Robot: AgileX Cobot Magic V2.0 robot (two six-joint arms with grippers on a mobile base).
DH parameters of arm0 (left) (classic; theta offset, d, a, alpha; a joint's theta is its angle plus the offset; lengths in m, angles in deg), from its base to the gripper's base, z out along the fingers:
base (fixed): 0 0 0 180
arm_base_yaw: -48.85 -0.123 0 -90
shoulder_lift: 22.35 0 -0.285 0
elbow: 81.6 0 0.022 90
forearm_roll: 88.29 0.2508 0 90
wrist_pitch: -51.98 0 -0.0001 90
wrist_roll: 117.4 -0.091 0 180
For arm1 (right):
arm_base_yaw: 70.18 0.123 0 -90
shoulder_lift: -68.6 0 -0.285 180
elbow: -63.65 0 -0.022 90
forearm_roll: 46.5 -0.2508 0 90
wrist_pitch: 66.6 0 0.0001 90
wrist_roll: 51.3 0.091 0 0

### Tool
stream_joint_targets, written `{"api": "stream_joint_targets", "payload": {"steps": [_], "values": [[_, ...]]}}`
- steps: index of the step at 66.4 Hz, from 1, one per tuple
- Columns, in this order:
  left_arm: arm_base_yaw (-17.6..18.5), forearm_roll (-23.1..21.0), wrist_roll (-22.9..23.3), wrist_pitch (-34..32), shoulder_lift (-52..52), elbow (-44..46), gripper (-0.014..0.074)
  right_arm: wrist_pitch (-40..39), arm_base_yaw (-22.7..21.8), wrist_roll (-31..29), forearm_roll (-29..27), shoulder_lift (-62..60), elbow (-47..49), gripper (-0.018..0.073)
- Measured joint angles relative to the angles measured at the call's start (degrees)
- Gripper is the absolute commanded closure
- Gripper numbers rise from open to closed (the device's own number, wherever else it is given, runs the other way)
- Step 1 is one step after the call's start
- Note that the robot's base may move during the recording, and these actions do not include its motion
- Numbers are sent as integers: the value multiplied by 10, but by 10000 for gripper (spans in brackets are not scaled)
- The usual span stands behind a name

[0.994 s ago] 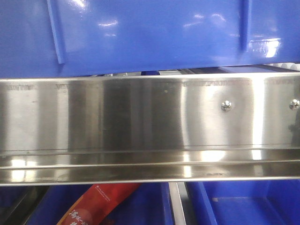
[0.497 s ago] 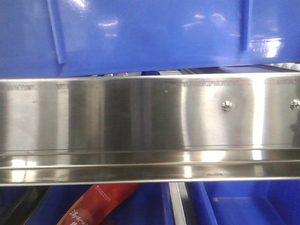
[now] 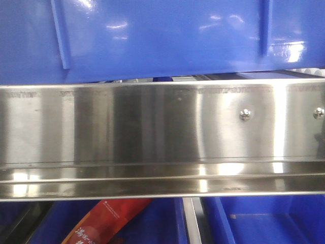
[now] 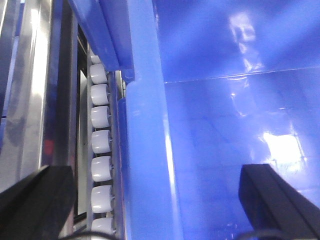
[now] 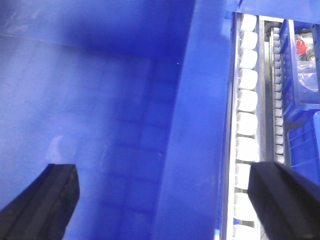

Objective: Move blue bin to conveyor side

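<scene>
Front view: the blue bin (image 3: 162,35) fills the top, its glossy wall just above a steel rail (image 3: 152,127). Left wrist view: the left gripper (image 4: 155,200) is spread wide and straddles a bin wall, one finger inside the bin and one over white rollers (image 4: 100,140). Right wrist view: the right gripper (image 5: 165,200) is equally wide and straddles a bin wall the same way. It is hard to tell whether any finger touches the plastic.

Blue bin (image 3: 162,35) — glossy saturated blue w/ white glare spots, ribs the same blue. Rail (image 3: 152,127): brushed silver, darker vertical bands. Packet (image 3: 109,218): red w/ pale lettering. Lower crates (image 3: 264,223): blue. Rollers (image 4: 100,140): white, repeating row. Left end effector (image 4: 155,210) and right end effector (image 5: 165,205) — fingers (image 4: 35,200) matte black.
</scene>
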Motion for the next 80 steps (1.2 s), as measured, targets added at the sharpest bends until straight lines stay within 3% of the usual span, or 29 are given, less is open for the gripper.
{"api": "stream_joint_targets", "payload": {"steps": [29,80], "values": [[0,-4,0,0,20,-91,36,0,0,0,0,0,0,-12],[-1,-29,14,-1,21,-69,36,0,0,0,0,0,0,-12]]}}
